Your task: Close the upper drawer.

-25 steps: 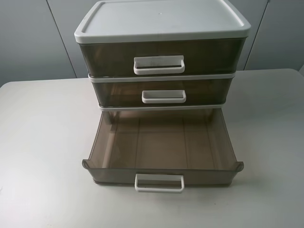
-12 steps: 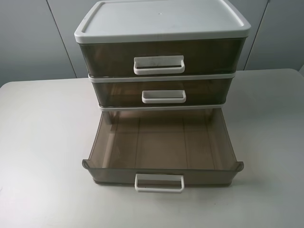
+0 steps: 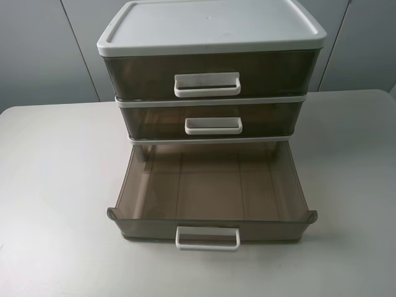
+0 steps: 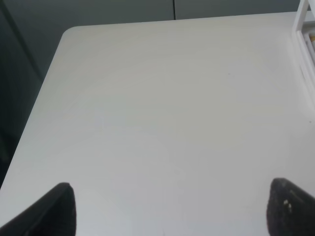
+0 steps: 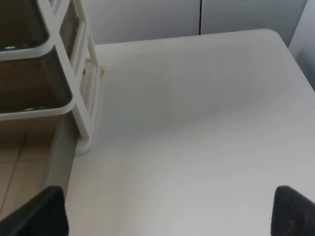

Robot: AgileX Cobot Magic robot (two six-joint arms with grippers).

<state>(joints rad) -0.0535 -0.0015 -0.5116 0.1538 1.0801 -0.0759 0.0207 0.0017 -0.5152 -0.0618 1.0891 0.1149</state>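
A white-lidded cabinet (image 3: 210, 25) holds three smoky-brown drawers. The top drawer (image 3: 207, 74), with a scuffed handle, and the shallower middle drawer (image 3: 213, 120) are pushed in. The only open drawer, the bottom drawer (image 3: 210, 185) with flared rim corners and a clean white loop handle (image 3: 208, 238), sits lowest in the exterior view, pulled far out and empty. Its side wall shows in the right wrist view (image 5: 56, 157). My left gripper (image 4: 167, 211) and right gripper (image 5: 167, 211) are open over bare table, apart from the cabinet. Neither shows in the exterior view.
The white table (image 3: 55, 185) carries only the cabinet. The cabinet's white frame (image 5: 83, 73) stands beside the right gripper; its edge (image 4: 305, 29) shows in the left wrist view. The table's far edge (image 4: 172, 22) meets a grey wall.
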